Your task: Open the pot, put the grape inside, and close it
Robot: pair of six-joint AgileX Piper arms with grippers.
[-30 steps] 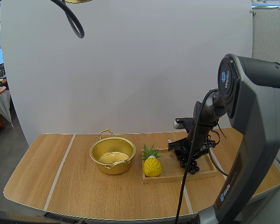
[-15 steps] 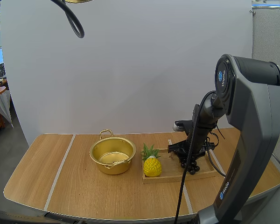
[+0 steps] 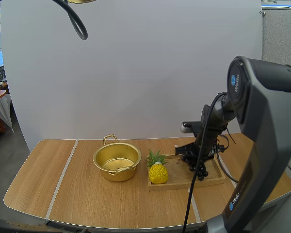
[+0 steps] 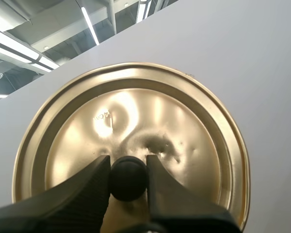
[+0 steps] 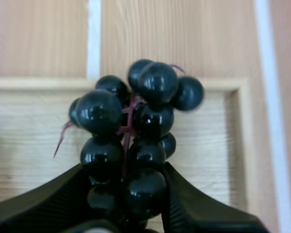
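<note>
The gold pot [image 3: 117,162] stands open on the table, left of the wooden tray [image 3: 211,182]. My right gripper [image 3: 197,160] hangs just above the tray's right half, shut on a bunch of dark grapes [image 3: 200,171] that dangles over the tray floor. Seen from the right wrist, the fingertips [image 5: 94,179] pinch the lower grapes [image 5: 136,141] of the bunch. My left gripper [image 4: 128,162] is shut on the black knob [image 4: 128,178] of the gold lid [image 4: 131,121] and holds it up in the air. A sliver of the lid [image 3: 81,1] reaches into the high view above the pot.
A yellow toy pineapple [image 3: 157,172] stands on the left end of the tray, between the grapes and the pot. The right arm's large grey body [image 3: 262,145] rises over the table's right side. Bare wood lies left of and in front of the pot.
My right gripper has risen slightly with the grapes, so the bunch hangs a little higher over the tray. The pot, pineapple and held lid have not moved.
</note>
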